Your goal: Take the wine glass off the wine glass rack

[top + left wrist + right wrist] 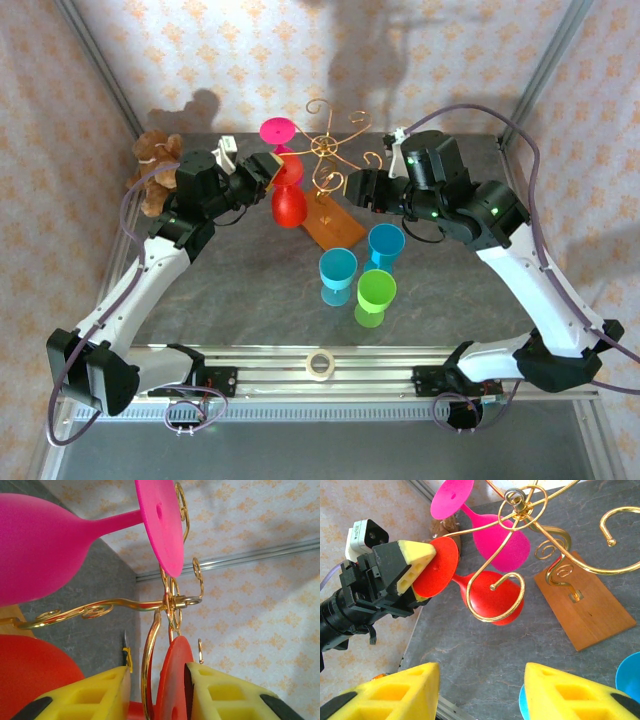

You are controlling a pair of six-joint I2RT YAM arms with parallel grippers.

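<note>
The red glass (490, 600) hangs upside down on the rack (520, 510), and its round foot (172, 680) sits between the pads of the left pincer (157, 695). One pad (220, 695) lies against the foot. The other pad (90, 695) stands just off it with a gold wire arm (147, 650) of the rack in the gap, so I cannot tell whether the pinch is firm. That wire is the main worry: if the pads clamp it together with the foot, any pull would drag the whole rack along, tip its wooden base (585, 610) and shake the pink glass (502, 540) that hangs just beyond the pincer on a neighbouring arm. A thin, smooth disc pinched near its edge could also swivel or slip out, and the bowl would drop onto the tabletop (250, 300). The stem has to travel out along the curl, so a straight tug toward the pincer's wrist would probably snag it. The right pincer (482, 690) hangs spread and empty, facing the rack from the far side, with the cups (337, 272) close under it; a hasty reach from there could knock them
</note>
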